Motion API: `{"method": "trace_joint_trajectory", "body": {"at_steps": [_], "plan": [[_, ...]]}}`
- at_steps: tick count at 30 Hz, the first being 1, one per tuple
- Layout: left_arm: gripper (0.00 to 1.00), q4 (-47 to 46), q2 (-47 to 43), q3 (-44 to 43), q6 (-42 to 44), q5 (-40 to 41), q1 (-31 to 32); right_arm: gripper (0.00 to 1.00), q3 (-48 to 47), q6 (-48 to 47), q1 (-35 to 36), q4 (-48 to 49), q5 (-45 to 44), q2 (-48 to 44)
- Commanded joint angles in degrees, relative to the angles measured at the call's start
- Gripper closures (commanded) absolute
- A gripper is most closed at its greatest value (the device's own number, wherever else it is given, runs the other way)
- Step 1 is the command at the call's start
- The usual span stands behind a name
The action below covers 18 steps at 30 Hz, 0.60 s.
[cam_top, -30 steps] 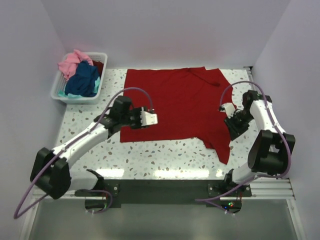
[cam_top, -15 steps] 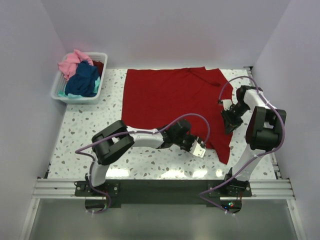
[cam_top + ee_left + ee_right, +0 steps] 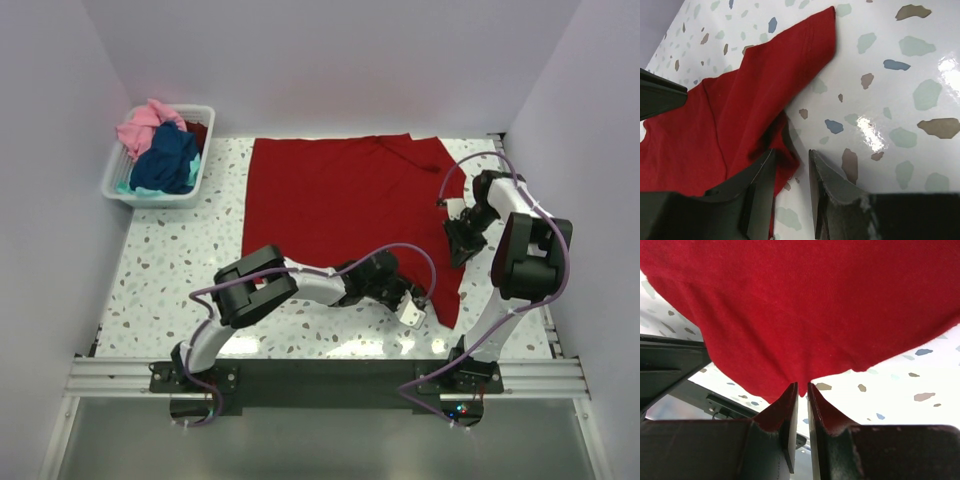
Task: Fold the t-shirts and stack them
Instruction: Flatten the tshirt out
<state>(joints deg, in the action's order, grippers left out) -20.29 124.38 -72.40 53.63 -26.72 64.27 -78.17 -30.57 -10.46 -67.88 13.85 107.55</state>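
Fingers (image 3: 785, 412), R gripper (image 3: 802, 386), tight on red t-shirt (image 3: 805, 305); pinch hidden

teal t-shirt (image 3: 125, 186) mostly buried, red t-shirt (image 3: 805, 305) cut off

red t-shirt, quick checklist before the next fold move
1. Hold of the right gripper on the red t-shirt: ok, shut on its edge.
2. Hold of the left gripper on the near hem: not ok, jaws open, cloth between them.
3. Shirt body flat on the table: ok.
4. The basket away from both arms: ok.
5. Left arm's cable free of the cloth: cannot tell.
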Motion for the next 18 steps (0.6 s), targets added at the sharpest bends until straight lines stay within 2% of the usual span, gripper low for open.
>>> {"method": "trace_joint_trajectory", "body": {"at_steps": [1, 5, 8, 11, 15, 18], "plan": [[0.62, -3.17, 0.96, -1.78, 0.96, 0.70, -0.02, 0.83, -0.23, 0.60, 0.09, -0.24, -1.37, 0.03], [0.61, -3.52, 1.22, -1.69, 0.34, 1.14, -0.11, 0.83, 0.74, 0.42, 0.09, 0.46, -1.98, -0.23], [0.64, -2.47, 2.01, -2.57, 0.43, 1.41, -0.11, 0.83, 1.09, 0.16, 0.09, 0.64, -2.16, -0.23], [0.73, -1.50, 2.89, -3.27, 0.08, 1.93, -0.20, 0.84, 1.35, -0.11, 0.09, 1.17, -2.95, -0.14], [0.90, -3.00, 2.36, -1.78, -0.98, 3.78, -0.20, 0.84, 3.46, -0.37, 0.09, 3.88, -5.67, 0.56], [0.97, -0.55, -0.09, -0.12, -1.68, 0.98, -0.11, 0.85, 4.78, -0.37, 0.09, 5.73, -8.04, 1.70]]}}
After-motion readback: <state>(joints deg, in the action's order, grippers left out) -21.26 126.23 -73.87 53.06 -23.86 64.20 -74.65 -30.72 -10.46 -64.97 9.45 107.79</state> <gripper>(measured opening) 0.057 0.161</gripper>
